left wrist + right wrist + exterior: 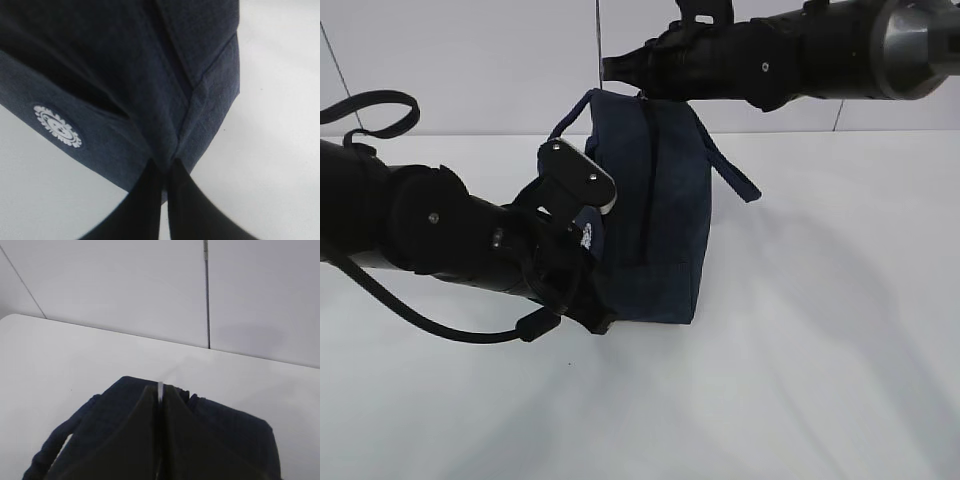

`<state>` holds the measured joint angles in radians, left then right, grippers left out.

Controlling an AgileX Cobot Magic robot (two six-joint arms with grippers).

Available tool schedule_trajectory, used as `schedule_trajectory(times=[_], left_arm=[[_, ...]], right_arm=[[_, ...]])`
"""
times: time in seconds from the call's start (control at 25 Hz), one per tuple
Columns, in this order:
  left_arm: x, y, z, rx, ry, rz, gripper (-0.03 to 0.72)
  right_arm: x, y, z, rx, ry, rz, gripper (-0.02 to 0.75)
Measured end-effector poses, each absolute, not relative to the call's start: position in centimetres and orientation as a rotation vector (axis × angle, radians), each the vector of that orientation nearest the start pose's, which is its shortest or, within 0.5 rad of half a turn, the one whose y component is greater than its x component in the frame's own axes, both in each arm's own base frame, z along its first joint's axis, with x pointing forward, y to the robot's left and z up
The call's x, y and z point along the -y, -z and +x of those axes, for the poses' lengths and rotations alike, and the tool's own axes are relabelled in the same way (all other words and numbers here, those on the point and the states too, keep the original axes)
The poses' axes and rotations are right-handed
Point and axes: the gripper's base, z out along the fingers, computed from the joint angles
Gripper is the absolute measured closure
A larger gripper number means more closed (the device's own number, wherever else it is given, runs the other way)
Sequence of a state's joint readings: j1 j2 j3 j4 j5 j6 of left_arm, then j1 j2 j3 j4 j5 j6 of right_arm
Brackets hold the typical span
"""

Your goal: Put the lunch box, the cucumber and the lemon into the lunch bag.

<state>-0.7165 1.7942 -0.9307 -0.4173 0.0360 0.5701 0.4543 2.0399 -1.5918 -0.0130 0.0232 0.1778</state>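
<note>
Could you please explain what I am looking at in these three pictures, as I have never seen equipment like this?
This is a robot with two black arms. One picture is taken from in front; the other two come from cameras on each wrist. On the white table stands a boxy dark navy fabric lunch bag. The left hand is shut, pinching a bottom corner of the bag. The right hand is shut at the bag's top with a thin silvery piece between its fingers, probably the zipper pull. No food or box is visible.

Matt, woven navy cloth on the lunch bag (665,210), white printed emblem (57,126); smooth white bench (820,380); matt black plastic arms, brushed metal plate (582,172).
</note>
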Motion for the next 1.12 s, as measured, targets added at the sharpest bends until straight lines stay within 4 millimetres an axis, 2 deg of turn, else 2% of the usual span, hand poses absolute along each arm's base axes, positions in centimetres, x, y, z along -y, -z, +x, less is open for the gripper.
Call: schedule_trajectory(times=[0.28, 0.64, 0.92, 1.12], left_arm=[[23.6, -16.4, 26.8, -2.174, 0.284, 1.018, 0.697], [23.6, -16.4, 26.8, -2.176, 0.285, 1.019, 0.697], [23.6, -16.3, 26.8, -2.181, 0.286, 1.023, 0.697], [23.5, -16.3, 26.7, -2.189, 0.288, 1.029, 0.697]], right_arm=[[-19.7, -26.1, 45.6, -1.964, -0.374, -0.239, 0.731], [-19.9, -24.5, 47.7, -2.015, -0.359, -0.225, 0.731], [-19.4, -23.7, 50.0, -2.052, -0.377, -0.157, 0.731], [-19.5, -24.7, 50.2, -2.072, -0.378, -0.158, 0.731]])
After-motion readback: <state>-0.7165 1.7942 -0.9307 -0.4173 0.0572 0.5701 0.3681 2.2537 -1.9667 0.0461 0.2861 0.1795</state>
